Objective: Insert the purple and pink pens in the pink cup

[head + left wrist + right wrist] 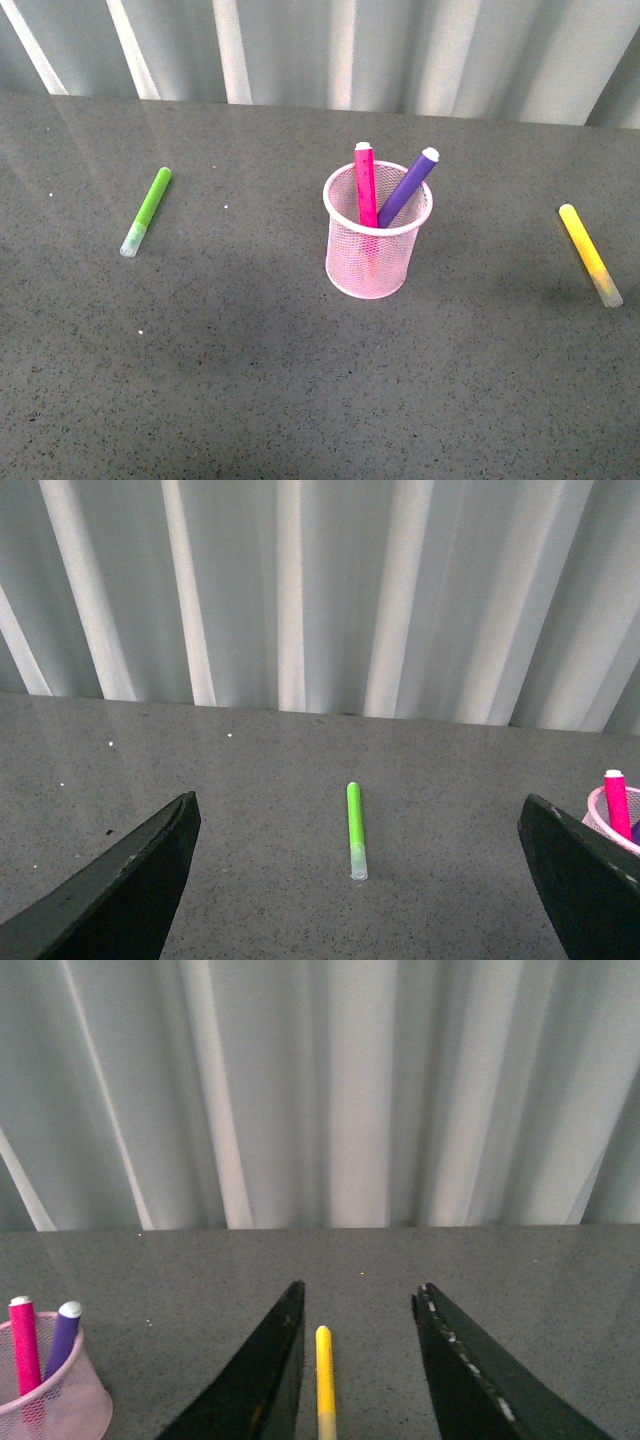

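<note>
1. Already, in the front view, the pink pen (366,185) and the purple pen (408,187) are standing in the pink cup (376,246), both leaning on its rim, the cup sitting mid-desk (300,400). Judging by this, the inserting step is looking finished; nothing is calling for another grasp, only for keeping the arms clear of the cup. The green marker (146,211) is lying well apart on the left and the yellow marker (589,254) well apart on the right. Neither arm is showing in this view.

2. From the left wrist view, the left fingers (120,880) are spreading wide and holding nothing, touching nothing. The green marker (355,830) is lying on the desk between and beyond them; the cup (612,825) with the pink pen (617,802) is peeking in at the edge.

3. From the right wrist view, the right fingers (265,1380) are standing narrowly apart, empty, with the yellow marker (325,1380) lying on the desk in the gap beyond them; whether they are touching it I cannot tell. The cup (60,1405) is sitting off to one side.
</note>
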Tool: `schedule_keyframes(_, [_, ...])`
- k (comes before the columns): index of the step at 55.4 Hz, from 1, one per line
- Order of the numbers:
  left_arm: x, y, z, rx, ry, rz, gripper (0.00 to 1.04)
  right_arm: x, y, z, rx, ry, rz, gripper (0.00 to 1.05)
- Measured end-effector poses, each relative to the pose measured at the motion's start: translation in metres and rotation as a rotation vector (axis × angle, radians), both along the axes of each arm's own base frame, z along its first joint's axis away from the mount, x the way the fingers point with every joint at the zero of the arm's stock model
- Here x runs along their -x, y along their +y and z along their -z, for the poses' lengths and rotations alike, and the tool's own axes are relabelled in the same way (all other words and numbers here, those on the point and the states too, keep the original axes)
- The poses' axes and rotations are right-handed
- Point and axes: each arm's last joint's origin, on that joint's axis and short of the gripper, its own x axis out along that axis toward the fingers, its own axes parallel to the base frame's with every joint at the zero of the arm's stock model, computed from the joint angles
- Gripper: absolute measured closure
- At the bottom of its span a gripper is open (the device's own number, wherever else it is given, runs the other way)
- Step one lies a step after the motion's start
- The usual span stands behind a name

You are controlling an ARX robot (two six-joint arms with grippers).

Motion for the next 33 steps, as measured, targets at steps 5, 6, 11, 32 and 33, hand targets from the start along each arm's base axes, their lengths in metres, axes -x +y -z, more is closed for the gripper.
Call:
schedule_keyframes(5, [0.000,0.000,0.000,0.000,0.000,0.002,0.07,0.003,0.004,-0.001,0.005,-0.008,-0.027,0.86])
schedule_keyframes(6, [0.000,0.000,0.000,0.000,0.000,0.002,0.07,0.004,0.004,-0.002,0.007,-0.010,-0.028,0.90])
schedule_keyframes(11, [0.000,0.000,0.000,0.000,0.000,0.001,0.07,0.007,0.004,-0.002,0.010,-0.013,-0.022,1.01])
schedule_keyframes(32, [0.000,0.000,0.000,0.000,0.000,0.000,0.07,0.017,0.004,-0.003,0.011,-0.015,-0.023,1.01])
schedule_keyframes(33, [0.000,0.000,0.000,0.000,0.000,0.000,0.07,0.017,0.004,-0.003,0.011,-0.015,-0.023,1.01])
